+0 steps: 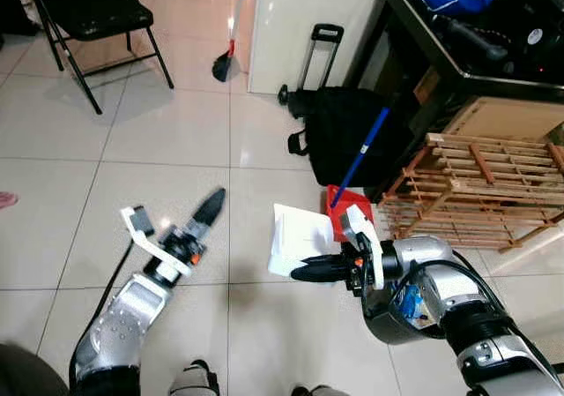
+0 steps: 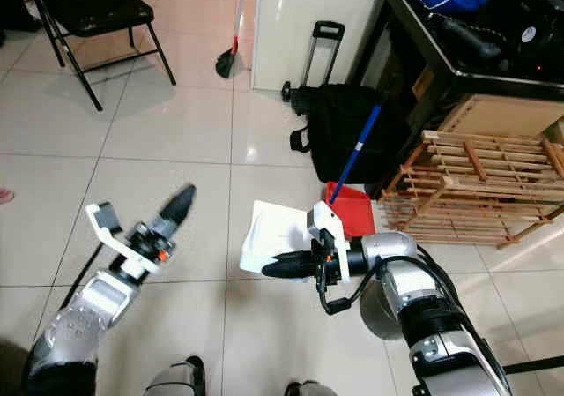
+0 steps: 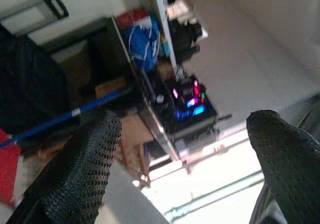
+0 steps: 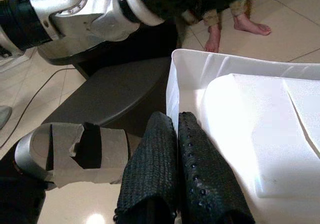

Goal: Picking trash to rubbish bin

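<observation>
Indoors, glossy tiled floor (image 1: 176,140), folding chair (image 1: 92,17), wooden crate (image 1: 480,189)

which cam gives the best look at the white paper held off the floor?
Right wrist view: the white paper is close up, folds visible, with the right gripper shut at its edge. Both eye views show it whole but small, beside the red dustpan. Left wrist view looks elsewhere.

White paper tray (image 1: 300,235), a shallow crumpled box with raised edges, is held off the tiled floor by the right gripper at lower centre of frame, just left of the red dustpan (image 1: 351,211).
</observation>
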